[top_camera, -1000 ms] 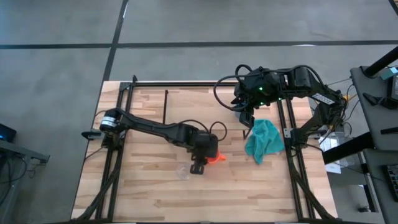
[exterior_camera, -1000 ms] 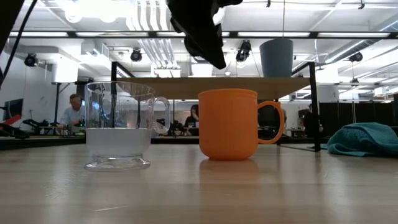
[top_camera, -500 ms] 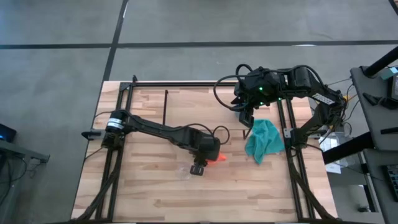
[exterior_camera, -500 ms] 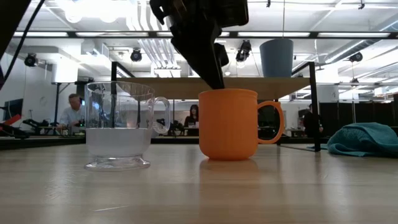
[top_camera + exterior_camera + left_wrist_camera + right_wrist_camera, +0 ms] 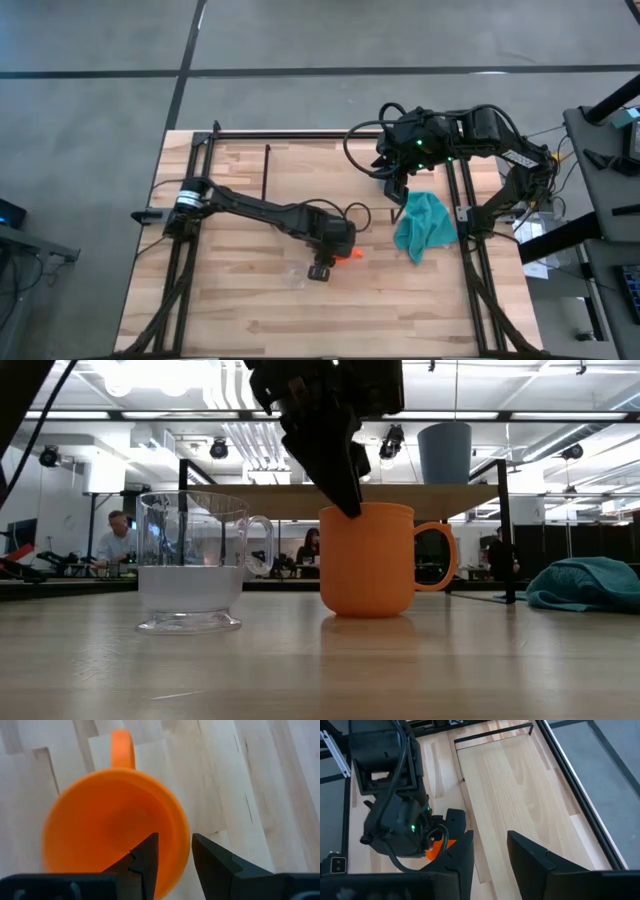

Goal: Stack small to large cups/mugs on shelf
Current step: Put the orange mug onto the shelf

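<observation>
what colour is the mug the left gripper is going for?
Orange, inside and out, handle included. The mug shows best in the left wrist view, with the left gripper straddling its rim.

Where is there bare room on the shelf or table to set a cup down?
The shelf is bare left of the blue cup. The table is bare along its near edge. It is crowded mid-table, where the left gripper straddles the orange mug rim beside the glass.

Both arms are dark, jointed and matte, with black cables looping along them. The left arm (image 5: 250, 208) has a pale ring near its base; the right arm (image 5: 470, 135) shows a green light. Each gripper has two black, angular fingers (image 5: 145, 862).
</observation>
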### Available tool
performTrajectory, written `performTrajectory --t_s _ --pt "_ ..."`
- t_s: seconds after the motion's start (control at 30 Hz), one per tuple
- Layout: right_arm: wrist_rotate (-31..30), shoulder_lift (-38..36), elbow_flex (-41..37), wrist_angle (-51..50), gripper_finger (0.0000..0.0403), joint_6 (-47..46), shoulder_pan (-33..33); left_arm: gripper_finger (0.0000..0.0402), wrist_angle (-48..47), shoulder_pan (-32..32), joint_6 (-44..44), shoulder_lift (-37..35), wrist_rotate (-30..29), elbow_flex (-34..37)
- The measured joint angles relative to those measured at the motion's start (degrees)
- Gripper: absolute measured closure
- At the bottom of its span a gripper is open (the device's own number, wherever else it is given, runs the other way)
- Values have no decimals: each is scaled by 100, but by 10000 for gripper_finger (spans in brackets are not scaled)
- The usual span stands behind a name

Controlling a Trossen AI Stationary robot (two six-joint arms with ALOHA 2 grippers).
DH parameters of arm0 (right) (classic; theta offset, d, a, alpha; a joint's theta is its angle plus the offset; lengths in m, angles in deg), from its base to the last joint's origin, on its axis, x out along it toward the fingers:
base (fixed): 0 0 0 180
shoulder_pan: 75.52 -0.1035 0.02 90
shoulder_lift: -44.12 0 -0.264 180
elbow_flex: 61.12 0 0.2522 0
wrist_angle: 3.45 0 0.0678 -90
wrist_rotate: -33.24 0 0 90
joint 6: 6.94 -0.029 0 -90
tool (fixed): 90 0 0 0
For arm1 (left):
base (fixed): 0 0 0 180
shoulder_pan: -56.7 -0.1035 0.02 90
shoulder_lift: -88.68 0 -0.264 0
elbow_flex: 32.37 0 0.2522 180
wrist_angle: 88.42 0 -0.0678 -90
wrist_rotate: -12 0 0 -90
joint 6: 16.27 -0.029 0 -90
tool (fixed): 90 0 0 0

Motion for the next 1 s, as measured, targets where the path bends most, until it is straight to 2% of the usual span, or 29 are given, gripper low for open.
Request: performTrajectory --t_s 0.27,0.43,0.5,0.7,0.83,1.0 --pt "0 0 0 -1 294 2 0 307 22 -7 14 132 6 -20" --pt "0 0 0 -2 294 4 0 379 19 -22 3 67 -62 -45" --pt "0 0 0 -2 295 4 -1 393 15 -24 4 67 -74 -44" --pt "0 0 0 -4 298 5 -1 400 -576 -22 289 13 -85 -242" --pt "0 0 0 -4 296 13 -2 401 -1135 -22 307 -233 -81 -682" --pt "0 0 0 -7 300 25 0 401 -1233 -20 314 -813 -172 -1333"
